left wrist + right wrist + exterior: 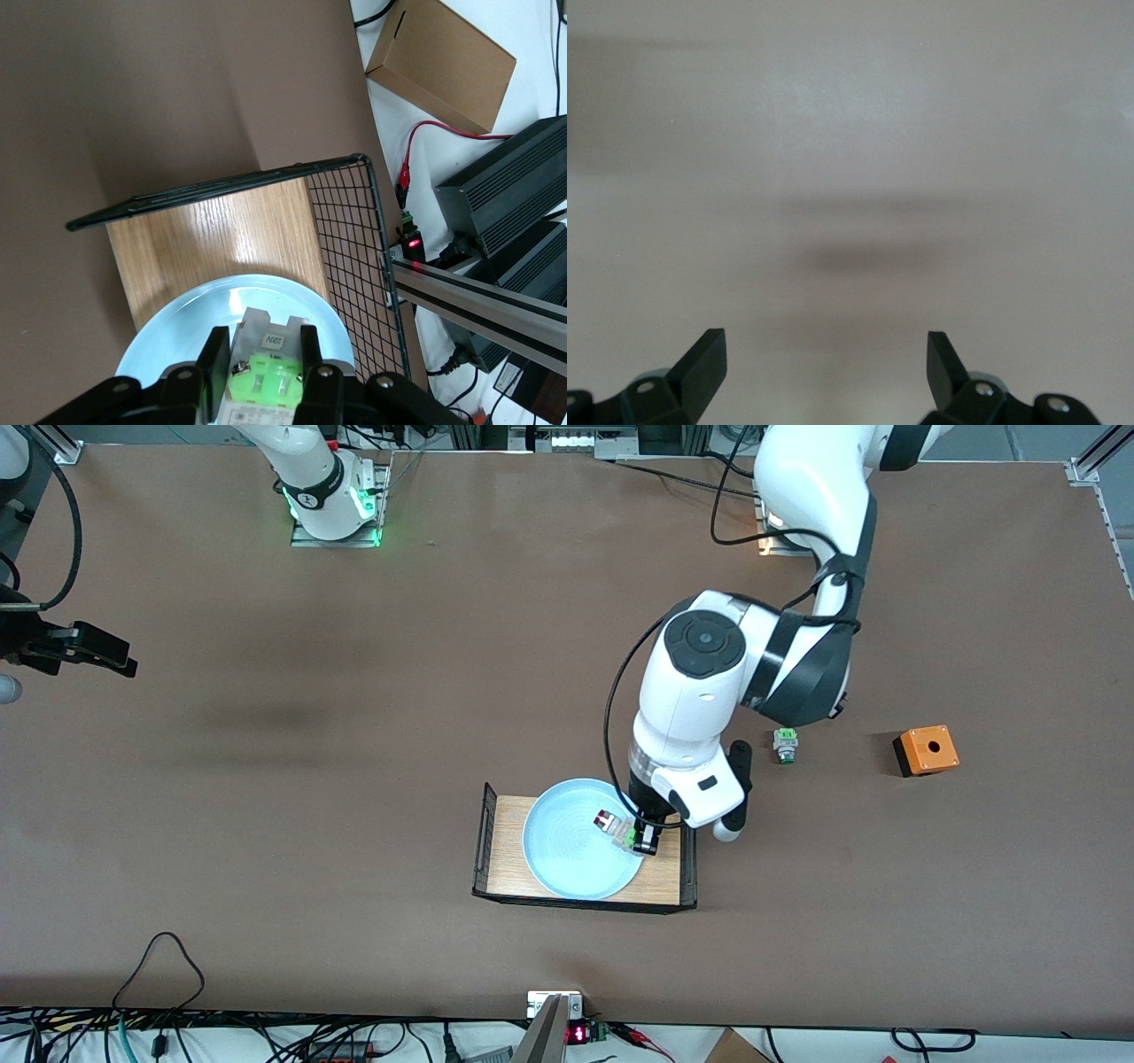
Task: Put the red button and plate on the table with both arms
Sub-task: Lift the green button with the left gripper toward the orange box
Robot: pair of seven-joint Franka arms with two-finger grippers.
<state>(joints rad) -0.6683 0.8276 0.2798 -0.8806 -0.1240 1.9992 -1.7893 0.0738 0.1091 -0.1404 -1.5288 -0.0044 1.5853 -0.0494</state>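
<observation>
The light-blue plate (567, 850) lies in the wooden tray (507, 865) on the brown table (337, 797), near the middle. The red button (615, 825) is over the plate's side toward the left arm's end, red cap pointing to the plate's middle. My left gripper (644, 837) is shut on the button's whitish body. In the left wrist view the black fingers (215, 361) press both sides of the button (266, 350), green block toward the camera, with the plate (190, 323) under it. My right gripper (124, 662) waits open and empty above the bare table at the right arm's end; its wrist view shows the gripper (826, 350) over bare tabletop.
A similar switch with a green tip (785, 744) and an orange box with a hole (926, 750) sit on the table toward the left arm's end. The tray has black wire ends (350, 239). A cardboard box (443, 57) and black units lie past the table's front edge.
</observation>
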